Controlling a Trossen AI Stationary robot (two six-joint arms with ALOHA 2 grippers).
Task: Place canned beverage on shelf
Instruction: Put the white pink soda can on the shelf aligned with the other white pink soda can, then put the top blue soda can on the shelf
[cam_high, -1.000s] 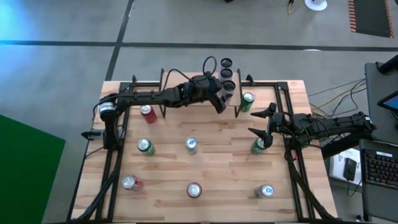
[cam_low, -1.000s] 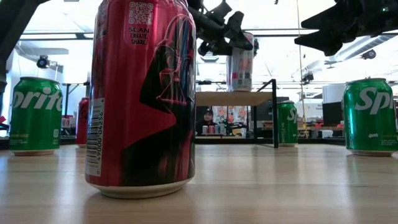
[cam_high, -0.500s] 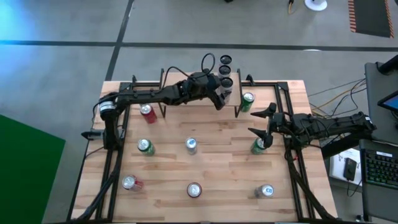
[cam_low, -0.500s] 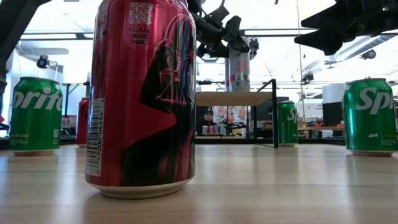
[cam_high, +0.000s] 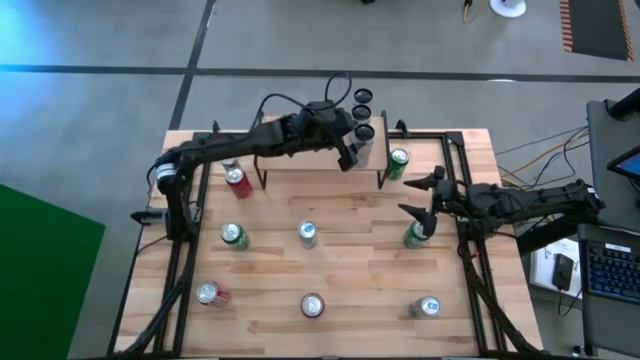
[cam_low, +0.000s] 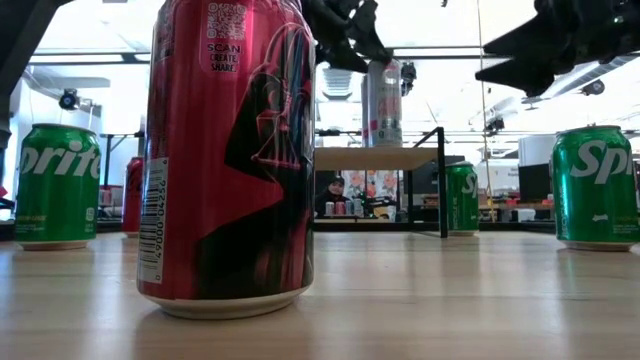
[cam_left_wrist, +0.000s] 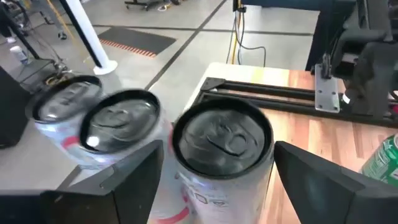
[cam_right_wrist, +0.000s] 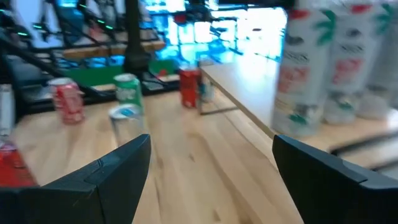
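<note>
Standing upright on the shelf (cam_low: 378, 157): white, red-marked can (cam_low: 383, 102)

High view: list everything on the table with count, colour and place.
Table: one, light wood, black frame.
Shelf: one, light-wood top, black legs, table's back edge.
Tall cans: three, white with red print, in a row on the shelf's right end.
Green cans: three; left of centre, by the shelf's right leg, below the right end effector.
Red cans: three; by the shelf's left leg, front left, front centre.
Other cans: three, side colour unclear; centre, front right, behind the red can by the shelf's left leg.
Left end effector: dark, open, at the nearest tall can.
Right end effector: dark, open, right edge.
</note>
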